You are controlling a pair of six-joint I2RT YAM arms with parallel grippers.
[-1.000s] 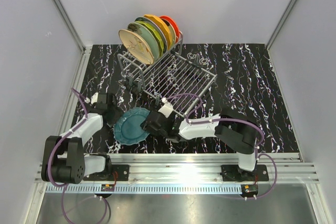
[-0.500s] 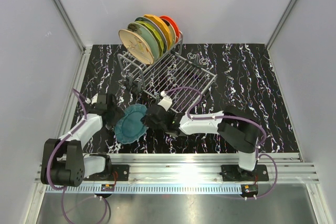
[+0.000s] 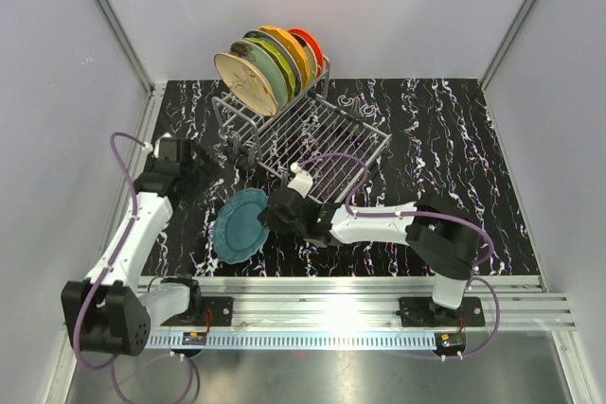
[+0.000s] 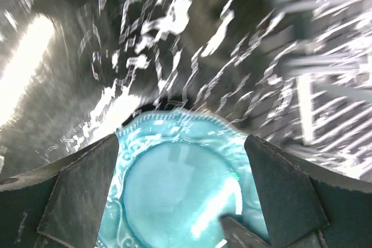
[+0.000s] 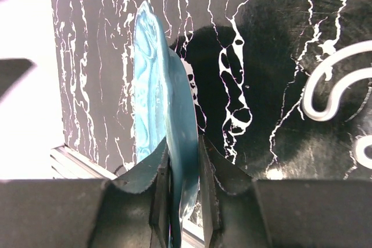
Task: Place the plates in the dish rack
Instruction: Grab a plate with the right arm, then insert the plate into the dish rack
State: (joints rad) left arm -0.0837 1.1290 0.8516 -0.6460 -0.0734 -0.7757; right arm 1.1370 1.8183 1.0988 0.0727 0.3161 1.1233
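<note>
A teal plate (image 3: 239, 224) with a scalloped rim is tipped up on edge near the table's front left. My right gripper (image 3: 272, 218) is shut on its right rim; in the right wrist view the jaws (image 5: 183, 161) pinch the plate (image 5: 165, 114) edge-on. My left gripper (image 3: 192, 170) is open and empty, behind and left of the plate and apart from it. In the blurred left wrist view, its spread fingers (image 4: 181, 139) frame the plate (image 4: 174, 196). The dish rack (image 3: 317, 134) stands at the back, with several plates (image 3: 270, 63) upright in its slotted section.
The rack's flat grid tray (image 3: 327, 153) lies just behind my right gripper. Grey walls close in the left, right and back. An aluminium rail (image 3: 331, 290) runs along the near edge. The rack's wires show blurred in the left wrist view (image 4: 325, 74).
My left gripper has drawn back and to the left, away from the teal plate. My right gripper has tipped the plate up from lying flat to standing more on edge.
</note>
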